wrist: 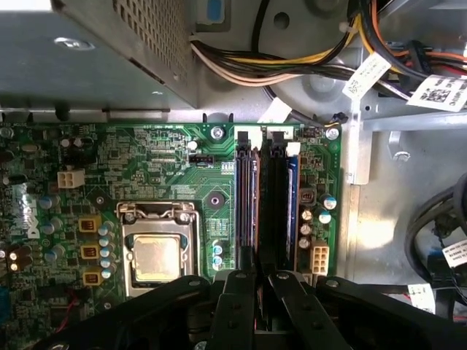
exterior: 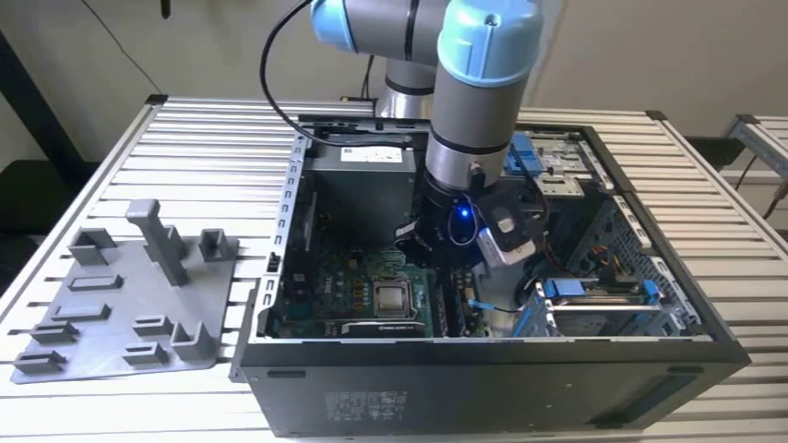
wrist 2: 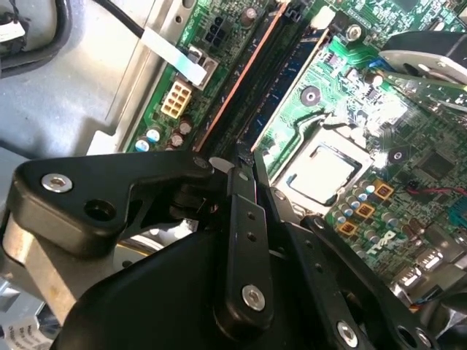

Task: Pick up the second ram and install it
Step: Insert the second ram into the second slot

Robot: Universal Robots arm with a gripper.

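The second ram is a thin near-black stick standing on edge along a memory slot on the green motherboard, to one side of the CPU socket. In the second wrist view the ram runs away from the fingertips beside a copper-coloured line. My gripper has its black fingers drawn close together at the stick's near end and looks shut on it. Both wrist views show the same narrow grip. In the exterior view the arm's wrist reaches down into the open computer case.
A grey holder tray with blocks and a tall post lies on the slatted table at the exterior view's left. Inside the case, the power supply, a cable bundle and the case's metal wall crowd the slots. Another dark slot runs alongside.
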